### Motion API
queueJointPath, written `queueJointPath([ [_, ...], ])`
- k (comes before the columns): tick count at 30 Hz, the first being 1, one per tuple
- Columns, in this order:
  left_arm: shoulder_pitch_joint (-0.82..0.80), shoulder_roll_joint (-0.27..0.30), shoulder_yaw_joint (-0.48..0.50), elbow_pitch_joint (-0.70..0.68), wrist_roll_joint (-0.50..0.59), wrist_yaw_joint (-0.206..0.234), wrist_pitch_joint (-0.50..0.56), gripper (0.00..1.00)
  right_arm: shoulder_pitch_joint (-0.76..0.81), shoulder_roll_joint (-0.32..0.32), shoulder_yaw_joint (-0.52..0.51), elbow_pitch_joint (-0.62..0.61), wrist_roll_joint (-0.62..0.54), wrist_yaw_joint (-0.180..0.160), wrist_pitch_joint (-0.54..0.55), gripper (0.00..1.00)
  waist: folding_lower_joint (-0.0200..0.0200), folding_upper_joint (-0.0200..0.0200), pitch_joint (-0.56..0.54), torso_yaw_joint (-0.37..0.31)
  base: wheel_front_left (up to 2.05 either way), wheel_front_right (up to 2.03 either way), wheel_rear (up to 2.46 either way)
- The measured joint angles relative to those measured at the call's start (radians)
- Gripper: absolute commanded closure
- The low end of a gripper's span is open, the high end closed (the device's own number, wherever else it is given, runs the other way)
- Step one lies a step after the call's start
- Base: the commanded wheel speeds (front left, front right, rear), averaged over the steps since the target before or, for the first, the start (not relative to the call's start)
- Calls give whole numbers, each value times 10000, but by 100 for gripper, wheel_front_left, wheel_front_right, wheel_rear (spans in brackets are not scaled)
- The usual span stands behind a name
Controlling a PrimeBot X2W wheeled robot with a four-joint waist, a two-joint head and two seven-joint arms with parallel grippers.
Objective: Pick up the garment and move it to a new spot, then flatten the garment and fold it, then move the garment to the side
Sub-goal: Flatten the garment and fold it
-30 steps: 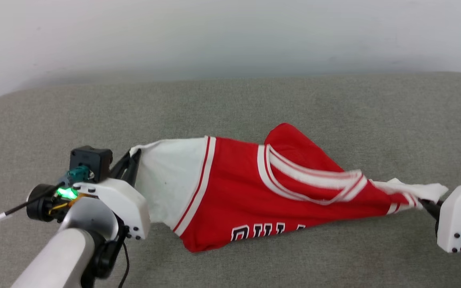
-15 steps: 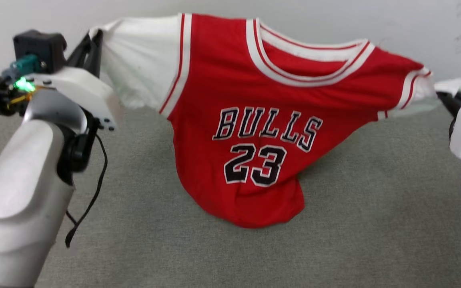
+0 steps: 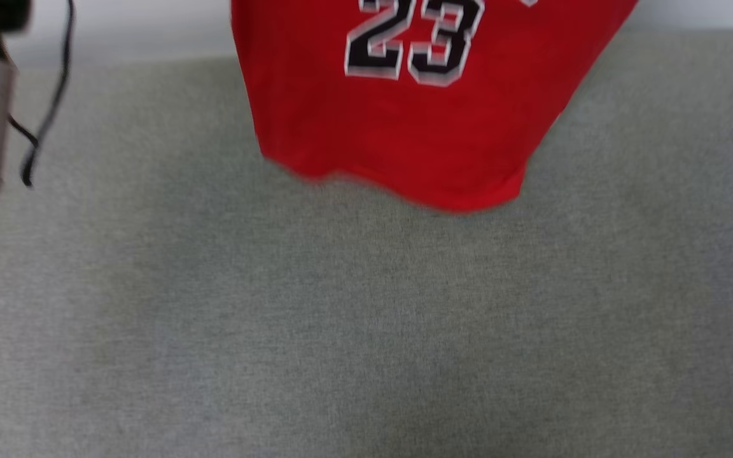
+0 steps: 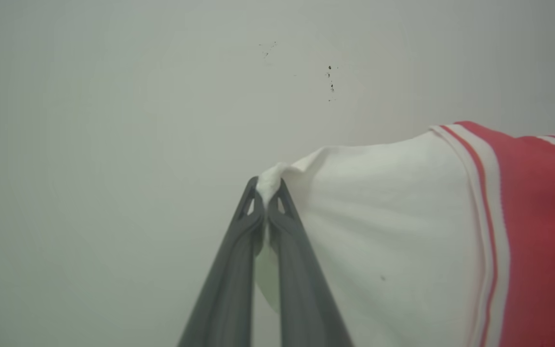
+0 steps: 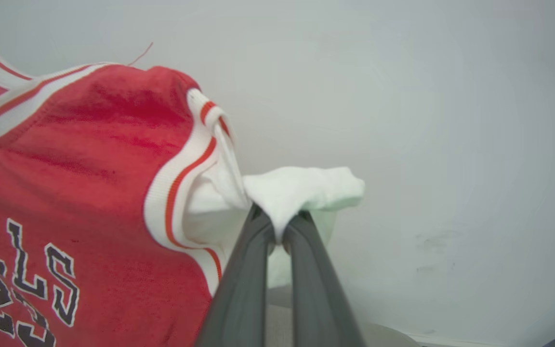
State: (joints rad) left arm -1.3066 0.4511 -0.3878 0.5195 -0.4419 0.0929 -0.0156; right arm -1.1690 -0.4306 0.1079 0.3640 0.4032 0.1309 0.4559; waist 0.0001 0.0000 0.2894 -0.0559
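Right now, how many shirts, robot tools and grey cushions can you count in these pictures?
Shirts: 1, the red garment, hanging by its sleeves.
Tools: 2, the left tool and the right tool, each shut on a white sleeve.
Grey cushions: 1, the grey cushion below it.
Total: 4.

Grey woven cushion surface (image 3: pixel 366 318) across 6 o'clock in head view, plain pale wall (image 3: pixel 118 25) at 12, tiny dark specks (image 4: pixel 330 82) on it at 1 in left wrist view.
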Motion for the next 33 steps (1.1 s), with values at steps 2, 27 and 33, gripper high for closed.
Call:
queueJointPath([
  [2, -636, 17, -19, 267, 176, -54, -207, 100, -700, 15, 165, 297, -92, 2, -499, 100, 1, 0, 412, -38, 0, 0, 0],
  [27, -2801, -278, 173, 2109, -35, -422, -1597, 100, -4162, 307, 2397, 3308, 936, 0, -3198, 100, 1, 0, 3851, -309, 0, 0, 0],
  [33, -1879, -500, 355, 2608, -527, -675, -2023, 100, -3521, 199, 3003, 3824, 1569, 2, -3519, 100, 0, 0, 3566, -205, 0, 0, 0],
])
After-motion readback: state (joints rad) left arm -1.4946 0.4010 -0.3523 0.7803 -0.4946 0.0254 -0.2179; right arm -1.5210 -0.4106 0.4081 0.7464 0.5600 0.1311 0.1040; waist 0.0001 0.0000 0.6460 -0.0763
